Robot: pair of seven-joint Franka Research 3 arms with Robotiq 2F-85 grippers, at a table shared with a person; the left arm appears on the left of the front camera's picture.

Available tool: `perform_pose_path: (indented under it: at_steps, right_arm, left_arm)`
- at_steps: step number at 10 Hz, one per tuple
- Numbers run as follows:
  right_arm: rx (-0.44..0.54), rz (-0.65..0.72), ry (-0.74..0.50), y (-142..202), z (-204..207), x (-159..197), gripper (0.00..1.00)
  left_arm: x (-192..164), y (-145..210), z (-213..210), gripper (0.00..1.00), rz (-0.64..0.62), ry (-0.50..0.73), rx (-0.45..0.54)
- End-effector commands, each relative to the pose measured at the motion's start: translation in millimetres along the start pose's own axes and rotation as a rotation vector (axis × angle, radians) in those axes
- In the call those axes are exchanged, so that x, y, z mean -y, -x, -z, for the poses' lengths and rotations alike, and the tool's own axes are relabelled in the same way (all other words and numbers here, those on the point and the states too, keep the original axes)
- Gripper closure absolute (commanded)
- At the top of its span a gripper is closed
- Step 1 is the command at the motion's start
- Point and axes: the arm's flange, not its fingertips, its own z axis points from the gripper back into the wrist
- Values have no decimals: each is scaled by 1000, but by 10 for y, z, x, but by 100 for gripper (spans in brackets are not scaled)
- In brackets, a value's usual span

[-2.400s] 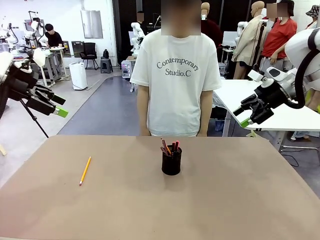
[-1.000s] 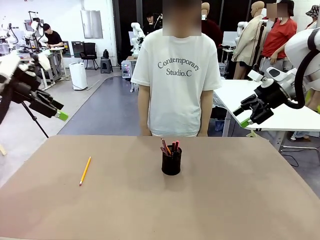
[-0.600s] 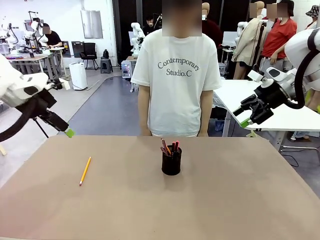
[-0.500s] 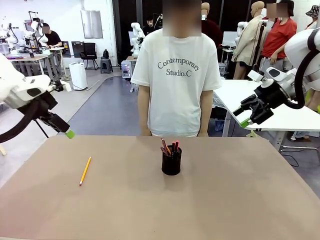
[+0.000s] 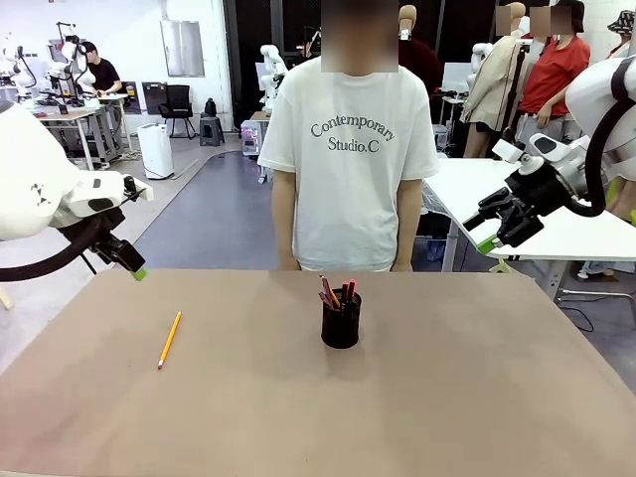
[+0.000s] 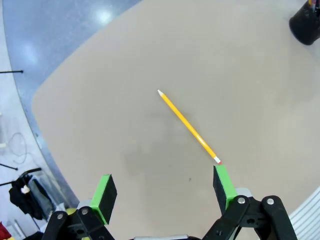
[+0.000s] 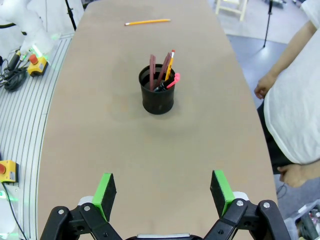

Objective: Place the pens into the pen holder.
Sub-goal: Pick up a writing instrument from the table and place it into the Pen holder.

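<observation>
At the far left the left gripper (image 5: 130, 262) hangs in the air off the far-left corner of the table (image 5: 477, 397), its white arm cut off by the picture edge. The left wrist view shows its 2 green pads spread wide with nothing between them. Below and to its right a yellow-orange pencil (image 5: 170, 339) lies flat on the bare tan top, well apart from the cup. Its sharpened tip points toward the far side and a small pink eraser sits at the near end; any lettering on it is too small to read. Near the table's middle stands the pen holder (image 5: 341, 320), a small black mesh cup, upright; the left wrist view cuts it off at the picture's corner. The pens (image 7: 164, 67) lean inside it: the right wrist view shows 2 dull red-pink sticks, 1 orange pencil and 1 black pen with a bright red-pink cap, their lower ends hidden by the mesh. Behind the cup stands a person (image 5: 348, 229) whose white T-shirt (image 5: 298, 129) reads "Contemporary Studio.C"; in the front view the hands are hidden below the table's far edge. At the far right the right gripper (image 5: 484, 235) hovers high off the table's far-right side, released, pads wide apart and holding nothing.
</observation>
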Motion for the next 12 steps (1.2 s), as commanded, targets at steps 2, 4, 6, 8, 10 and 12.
perform_pose_path:
  at_steps: [2, 4, 6, 8, 10, 12]
  right_arm:
    - [10, -5, 4, -17, -12, -1, 0]
    - [10, -5, 4, -17, -12, -1, 0]
    - [10, -5, 4, -17, -12, -1, 0]
    - [10, -5, 4, -17, -12, -1, 0]
    - [10, -5, 4, -17, -12, -1, 0]
    - [10, -5, 4, -17, -12, -1, 0]
  left_arm:
    - [-5, 43, -102, 0, -2, 24, 9]
    - [56, -39, -65, 0, -105, -121, -90]
    - [63, -269, 109, 0, -376, -157, -243]
    - [-7, -424, 299, 0, -573, -137, -341]
    - [-73, -557, 569, 0, -742, -72, -377]
    - [-96, -632, 823, 0, -703, -38, -395]
